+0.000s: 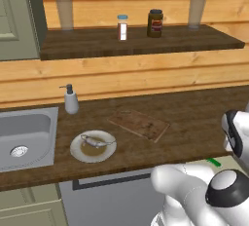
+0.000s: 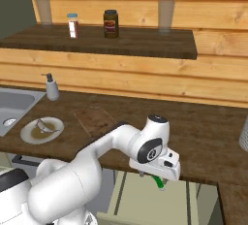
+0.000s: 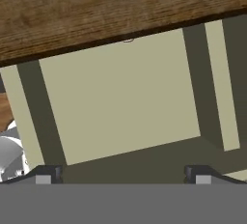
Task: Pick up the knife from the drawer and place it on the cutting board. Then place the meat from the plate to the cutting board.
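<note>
Two jars stand on the far wooden shelf, a small one with a blue lid and a dark one to its right. Far left on the counter is the steel sink, with a soap bottle just beside its far right corner. Near the sink sits the plate, and the meat lies on its brown middle. To the right of the plate, a bit farther back, the cutting board lies flat with nothing on it. More to the right, below the counter's near edge, the drawer is pulled out. The gripper hangs over the drawer with its jaws spread wide and nothing between them. A bit of the knife, its green handle, peeks out just under the hand, by the drawer's far edge.
</note>
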Controlling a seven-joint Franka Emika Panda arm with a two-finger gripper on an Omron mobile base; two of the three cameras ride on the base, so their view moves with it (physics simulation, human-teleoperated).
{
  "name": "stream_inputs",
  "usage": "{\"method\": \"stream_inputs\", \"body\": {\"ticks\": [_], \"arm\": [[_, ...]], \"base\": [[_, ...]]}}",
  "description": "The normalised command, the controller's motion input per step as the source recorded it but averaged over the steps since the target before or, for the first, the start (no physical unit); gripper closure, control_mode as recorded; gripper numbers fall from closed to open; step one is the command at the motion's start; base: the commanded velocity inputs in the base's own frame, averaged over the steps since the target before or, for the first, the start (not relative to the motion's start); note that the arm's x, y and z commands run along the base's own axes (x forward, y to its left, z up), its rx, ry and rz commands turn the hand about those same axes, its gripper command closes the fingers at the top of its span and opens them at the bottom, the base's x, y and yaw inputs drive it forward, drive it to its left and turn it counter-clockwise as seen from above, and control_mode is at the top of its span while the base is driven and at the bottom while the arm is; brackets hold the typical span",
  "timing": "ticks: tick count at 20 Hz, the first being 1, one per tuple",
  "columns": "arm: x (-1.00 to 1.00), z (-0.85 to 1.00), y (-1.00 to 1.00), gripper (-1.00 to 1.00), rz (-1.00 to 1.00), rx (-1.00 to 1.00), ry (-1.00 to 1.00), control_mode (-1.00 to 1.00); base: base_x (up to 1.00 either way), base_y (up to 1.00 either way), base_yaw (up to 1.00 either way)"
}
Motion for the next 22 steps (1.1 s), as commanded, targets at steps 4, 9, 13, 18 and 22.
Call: {"method": "stream_inputs", "body": {"ticks": [4,9,13,18,22], "arm": [[0.0,-0.2,0.0,-1.0,0.0,0.0,0.0,-1.0],[-0.17,-0.11,0.01,-1.0,0.0,0.0,0.07,-1.0],[-0.5,0.0,0.06,-1.0,0.03,-0.03,0.04,-1.0],[-0.25,-0.01,0.01,-1.0,0.03,0.0,0.02,-1.0],[-0.16,-0.08,0.03,-1.0,0.0,0.0,0.0,-1.0]], "base": [[0.0,0.0,0.0],[0.0,0.0,0.0],[0.0,0.0,0.0],[0.0,0.0,0.0],[0.0,0.0,0.0]]}}
